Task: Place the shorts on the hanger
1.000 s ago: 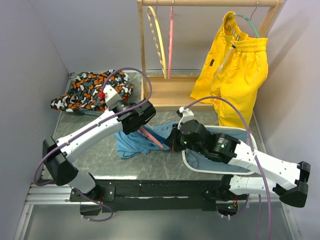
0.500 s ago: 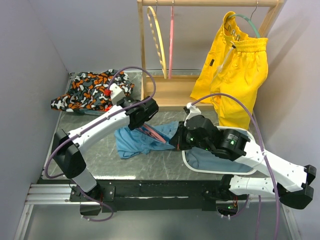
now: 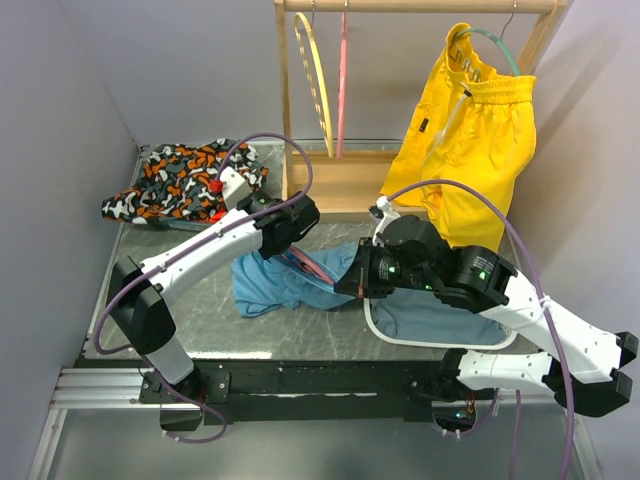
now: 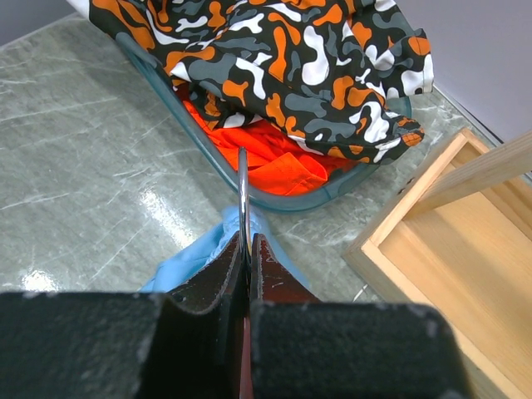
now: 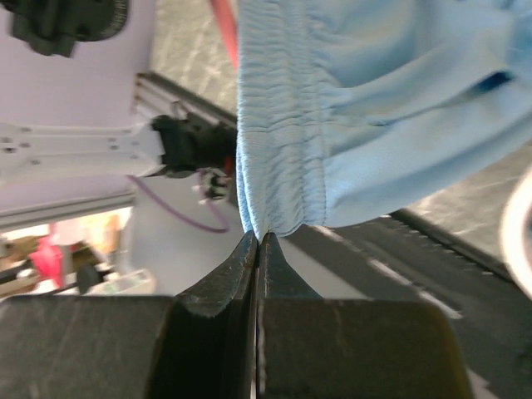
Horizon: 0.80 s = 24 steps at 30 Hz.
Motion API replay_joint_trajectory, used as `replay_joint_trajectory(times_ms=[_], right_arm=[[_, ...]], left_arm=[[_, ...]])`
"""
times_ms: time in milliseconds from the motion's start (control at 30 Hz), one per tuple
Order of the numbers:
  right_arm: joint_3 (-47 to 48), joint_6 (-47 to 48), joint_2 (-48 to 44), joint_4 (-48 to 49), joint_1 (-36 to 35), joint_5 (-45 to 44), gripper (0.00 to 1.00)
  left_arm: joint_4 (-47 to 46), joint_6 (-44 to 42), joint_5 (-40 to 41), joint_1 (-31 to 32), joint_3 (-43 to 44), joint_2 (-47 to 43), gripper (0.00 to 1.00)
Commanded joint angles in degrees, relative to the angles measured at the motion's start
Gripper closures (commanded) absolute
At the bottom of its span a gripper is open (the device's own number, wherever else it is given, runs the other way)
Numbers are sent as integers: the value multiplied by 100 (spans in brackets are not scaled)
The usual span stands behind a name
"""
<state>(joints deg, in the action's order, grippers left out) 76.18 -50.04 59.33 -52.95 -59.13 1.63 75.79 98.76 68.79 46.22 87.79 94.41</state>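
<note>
what moved: over the last second the right arm's forearm and cable loop have swung up and out to the right. The left arm's shoulder has tucked in and its wrist has nudged toward the rack. The shorts look drawn out a bit flatter between the two.
shorts: sky-blue, rumpled on the desk about mid-scene. The right end stops just short of the white basket rim, and the waistband edge is lifted off the surface.
hanger: the pink hanger lies slanted across the top of the shorts, with its far end pointing at the raised waistband.
left pincer: squeezed narrow on the hanger. The wrist view shows the thin bar edge-on between the fingers.
right pincer: pinched tight on the elastic waistband, with the gathered hem right at the tips.
step in hand: my guess is it's threading the hanger into the waist opening. Early-ish, since nothing hangs on it yet.
doing it well: I'd keep the waistband held up and taut so the opening gapes, then slide the hanger in lengthways, low and slow. The fabric is floppy, so a slack edge will probably fold over the tip.
watch out: I can't tell whether one layer or both are pinched. If it's both, the opening is shut.
around: the patterned garment sits far left, the wooden rack is behind, and the yellow shorts hang on the right, all well apart from this.
</note>
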Motion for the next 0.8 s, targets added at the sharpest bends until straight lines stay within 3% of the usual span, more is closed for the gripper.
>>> replay_joint_trajectory(times_ms=[0,400,567,767], right_arm=[[205,-602,-159,616,-37,1120,100],[-683,-955,272,2095,-2,-154,100],[-684,-806,413,2201,60,-848,100],[-578,-726,641,2131,77,-1288,100]], left_arm=[[261,64,433,-227,54,218,99],[270,-374,38,-60,326,34,99],[34,-1261,-287,80,388,-282,99],[-1144,-2685,-972,116,-69,-1029,99]])
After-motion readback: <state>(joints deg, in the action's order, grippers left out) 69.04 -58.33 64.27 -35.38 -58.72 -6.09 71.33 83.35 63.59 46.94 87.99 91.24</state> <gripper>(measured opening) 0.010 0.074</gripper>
